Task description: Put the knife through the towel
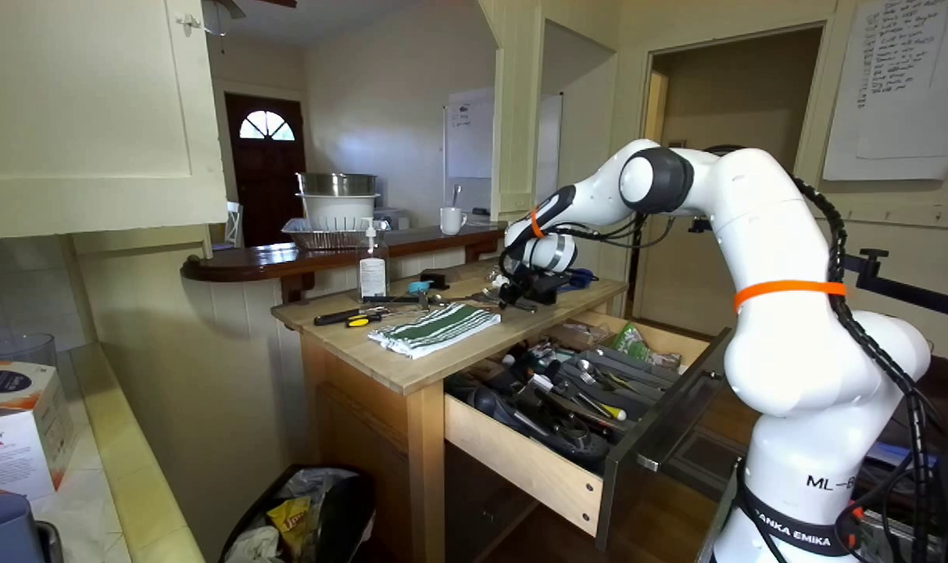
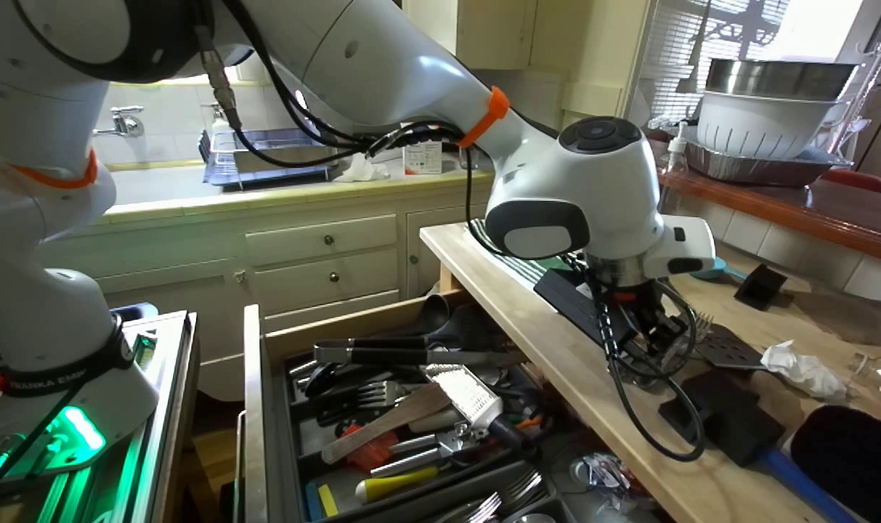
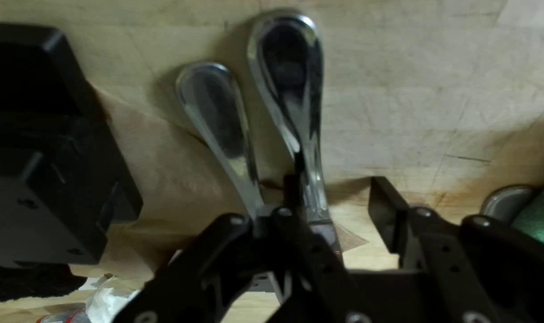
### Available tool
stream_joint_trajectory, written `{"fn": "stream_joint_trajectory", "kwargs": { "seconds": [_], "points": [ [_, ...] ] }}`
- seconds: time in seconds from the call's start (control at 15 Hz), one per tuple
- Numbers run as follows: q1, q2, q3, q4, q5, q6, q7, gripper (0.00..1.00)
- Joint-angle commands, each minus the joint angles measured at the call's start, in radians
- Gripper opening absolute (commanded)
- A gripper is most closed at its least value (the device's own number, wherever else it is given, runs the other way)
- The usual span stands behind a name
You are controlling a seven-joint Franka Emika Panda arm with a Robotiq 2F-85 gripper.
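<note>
Robot hand [image 3: 337, 197]: fingers well apart, holding nothing | bigger shiny handle [image 3: 298, 105] shows between the fingers, far end hidden, maybe the knife | looks hard and slippery; best pinched at its thin part | striped towel [image 1: 436, 330] lies flat on the table [image 1: 403, 375], should be soft, light, floppy; grab an edge

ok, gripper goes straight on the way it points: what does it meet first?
Likely the larger metal handle, showing in the gap of the open gripper in the wrist view, then the wooden countertop. Depth unclear; tips might reach wood first.
</note>
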Motion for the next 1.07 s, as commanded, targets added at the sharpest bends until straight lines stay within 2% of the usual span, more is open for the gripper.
{"fn": "stream_joint_trajectory", "kwargs": {
  "seconds": [0.0, 0.07, 0.2, 0.27, 0.53, 1.0],
  "points": [
    [-0.015, 0.004, 0.01, 0.002, -0.009, -0.061, -0.004, 0.17],
    [-0.016, -0.01, 0.008, -0.009, -0.016, -0.092, -0.01, 0.12],
    [-0.013, -0.033, 0.0, -0.021, -0.023, -0.168, -0.016, 0.13],
    [-0.003, -0.043, -0.014, -0.024, -0.031, -0.208, -0.016, 0.04],
    [0.03, -0.08, -0.072, -0.017, -0.057, -0.314, 0.016, 0.04],
    [0.056, -0.167, -0.12, -0.044, -0.051, -0.375, 0.044, 0.04]
  ]
}}
